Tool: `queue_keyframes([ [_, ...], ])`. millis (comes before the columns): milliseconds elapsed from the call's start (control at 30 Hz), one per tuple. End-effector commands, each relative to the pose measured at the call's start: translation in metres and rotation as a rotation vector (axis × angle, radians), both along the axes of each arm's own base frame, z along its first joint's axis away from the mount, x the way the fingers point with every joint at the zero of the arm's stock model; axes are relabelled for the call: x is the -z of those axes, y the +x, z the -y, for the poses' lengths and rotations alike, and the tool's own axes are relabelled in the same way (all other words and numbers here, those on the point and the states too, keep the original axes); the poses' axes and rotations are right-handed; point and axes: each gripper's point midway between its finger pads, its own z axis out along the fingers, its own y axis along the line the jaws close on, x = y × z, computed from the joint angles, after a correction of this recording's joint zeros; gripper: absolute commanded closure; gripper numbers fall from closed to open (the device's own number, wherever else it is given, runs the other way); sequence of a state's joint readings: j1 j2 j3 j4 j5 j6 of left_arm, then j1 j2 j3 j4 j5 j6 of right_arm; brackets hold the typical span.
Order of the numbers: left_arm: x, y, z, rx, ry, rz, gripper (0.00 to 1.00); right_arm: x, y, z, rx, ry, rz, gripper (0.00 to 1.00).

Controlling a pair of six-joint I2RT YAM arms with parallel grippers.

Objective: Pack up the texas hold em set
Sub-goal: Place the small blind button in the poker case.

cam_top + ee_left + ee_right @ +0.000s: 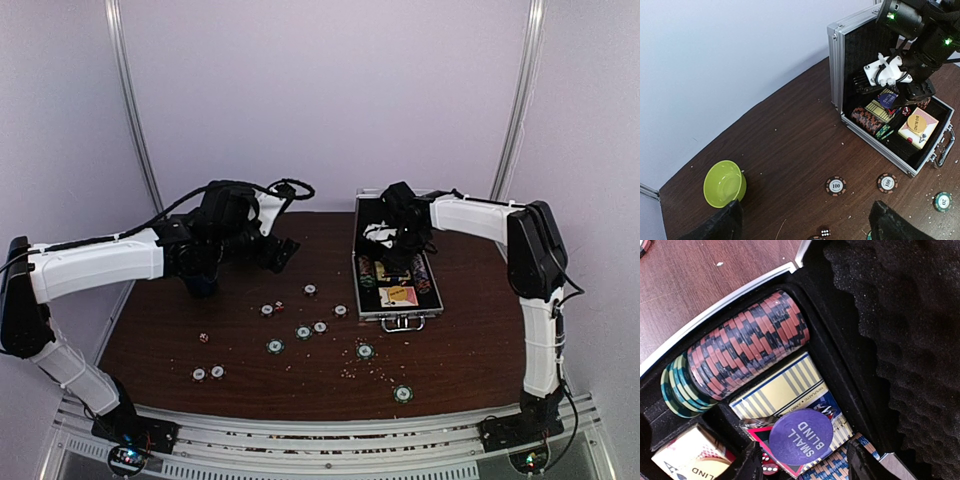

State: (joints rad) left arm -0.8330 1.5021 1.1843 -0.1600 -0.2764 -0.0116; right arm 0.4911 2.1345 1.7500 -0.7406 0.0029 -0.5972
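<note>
Open briefcase (357,272), handle (401,323) facing nearward

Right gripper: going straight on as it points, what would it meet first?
Probably the purple SMALL BLIND button on the card deck box in the briefcase, directly ahead of the right gripper.

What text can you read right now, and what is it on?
"SMALL BLIND": purple button.
"100": two dark chips.
"20": green chip.
"BIG BLIND", faint: yellow button.
Fine print on the striped card box: too blurred to read.
</note>
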Motion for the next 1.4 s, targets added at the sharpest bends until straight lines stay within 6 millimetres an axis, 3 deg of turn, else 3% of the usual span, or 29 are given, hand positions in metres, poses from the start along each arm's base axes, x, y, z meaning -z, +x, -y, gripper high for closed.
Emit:
queue_keyframes([
  [0,-0.011,0.000,-0.001,0.000,-0.014,0.030,0.10,-0.013,-0.002,-0.003,0.006,0.041,-0.011,0.41],
  [200,-0.011,0.002,-0.005,-0.023,-0.012,0.035,0.08,-0.043,-0.033,-0.020,-0.052,0.105,-0.019,0.36],
  [267,-0.011,0.001,-0.004,-0.020,-0.018,0.035,0.02,-0.057,-0.049,-0.029,-0.096,0.130,-0.012,0.02],
  [300,-0.009,0.001,-0.005,-0.025,-0.021,0.032,0.02,-0.064,-0.055,-0.034,-0.118,0.142,-0.002,0.00],
  [467,0.013,0.014,-0.011,-0.124,0.063,-0.058,0.02,-0.099,-0.081,-0.043,-0.184,0.083,0.161,0.00],
  [733,0.036,0.021,-0.009,-0.120,0.113,-0.032,0.02,-0.102,-0.096,-0.042,-0.134,0.125,0.206,0.00],
  [900,0.045,0.024,-0.008,-0.147,0.095,-0.055,0.02,-0.099,-0.127,-0.054,-0.183,0.292,0.133,0.00],
  [1000,0.036,0.023,-0.007,-0.159,0.066,-0.064,0.02,-0.102,-0.139,-0.051,-0.198,0.336,0.117,0.00],
  [1133,0.001,0.022,-0.013,-0.176,0.017,-0.011,0.02,-0.128,-0.150,-0.044,-0.210,0.421,0.164,0.00],
  [1200,-0.012,0.021,-0.018,-0.181,0.020,0.022,0.02,-0.150,-0.140,-0.033,-0.138,0.460,0.242,0.00],
  [1367,-0.019,0.035,-0.044,-0.339,0.131,0.062,0.02,-0.164,-0.140,-0.016,-0.124,0.529,0.231,0.00],
])
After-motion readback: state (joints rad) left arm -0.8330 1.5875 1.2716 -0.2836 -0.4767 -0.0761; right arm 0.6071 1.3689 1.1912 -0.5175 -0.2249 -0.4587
